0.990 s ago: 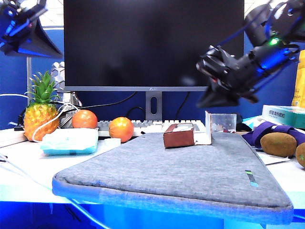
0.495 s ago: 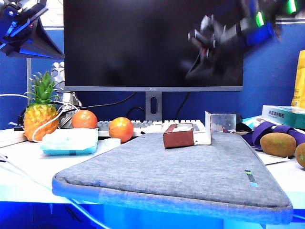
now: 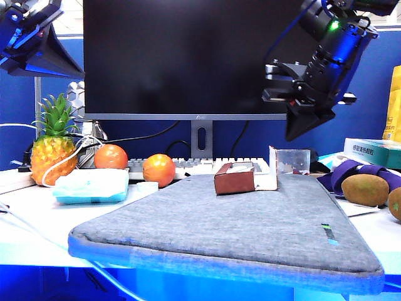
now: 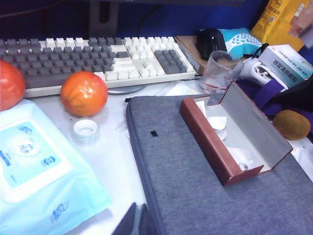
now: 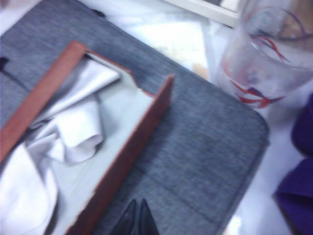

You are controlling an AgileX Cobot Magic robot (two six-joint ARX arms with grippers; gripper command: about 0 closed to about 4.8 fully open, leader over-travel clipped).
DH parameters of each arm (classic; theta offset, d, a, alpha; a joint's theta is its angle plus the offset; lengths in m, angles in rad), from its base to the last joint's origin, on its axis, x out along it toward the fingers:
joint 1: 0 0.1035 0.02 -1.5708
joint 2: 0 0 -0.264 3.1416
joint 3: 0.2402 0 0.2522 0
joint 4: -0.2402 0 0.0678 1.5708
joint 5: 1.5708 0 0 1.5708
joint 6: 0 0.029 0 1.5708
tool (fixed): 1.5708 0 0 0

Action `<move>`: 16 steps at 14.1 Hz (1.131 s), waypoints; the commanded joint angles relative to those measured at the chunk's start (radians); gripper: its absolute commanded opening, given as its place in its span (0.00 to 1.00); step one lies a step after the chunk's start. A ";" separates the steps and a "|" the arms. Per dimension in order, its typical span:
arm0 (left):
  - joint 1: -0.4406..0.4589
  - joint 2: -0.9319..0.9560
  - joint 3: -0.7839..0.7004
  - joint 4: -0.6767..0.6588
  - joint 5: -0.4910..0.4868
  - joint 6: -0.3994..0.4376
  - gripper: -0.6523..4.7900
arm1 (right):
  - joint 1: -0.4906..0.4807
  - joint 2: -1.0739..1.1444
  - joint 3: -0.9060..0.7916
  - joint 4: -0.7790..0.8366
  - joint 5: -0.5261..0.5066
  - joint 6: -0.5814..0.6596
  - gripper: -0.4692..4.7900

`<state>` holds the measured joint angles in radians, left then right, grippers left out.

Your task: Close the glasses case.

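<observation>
Glasses case [image 3: 237, 178]: open, lid upright, at the far edge of the grey sleeve [image 3: 250, 232].
Right gripper [image 5: 137, 217]: fingertips together, holding nothing, above the case, just beside its lid.
Left gripper [image 4: 138, 223]: shut, empty, well apart from the case.

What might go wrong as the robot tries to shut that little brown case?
1. The cup stands right beside the case's upright lid; an arm swinging in from that side could tip it.
2. A white cloth lies bunched inside and might catch under the lid.
3. The right gripper, fingers shut, hangs above the case; a push on the lid could slide the case along the grey sleeve.
</observation>
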<state>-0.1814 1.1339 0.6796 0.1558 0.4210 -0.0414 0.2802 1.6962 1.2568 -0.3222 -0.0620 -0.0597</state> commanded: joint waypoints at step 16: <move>0.000 -0.002 0.008 0.003 -0.013 0.007 0.11 | 0.020 0.050 0.027 0.277 -0.486 0.205 0.08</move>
<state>-0.1814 1.1339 0.6804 0.1524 0.4080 -0.0372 0.2977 1.7851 1.2606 -0.0719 -0.6300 0.1867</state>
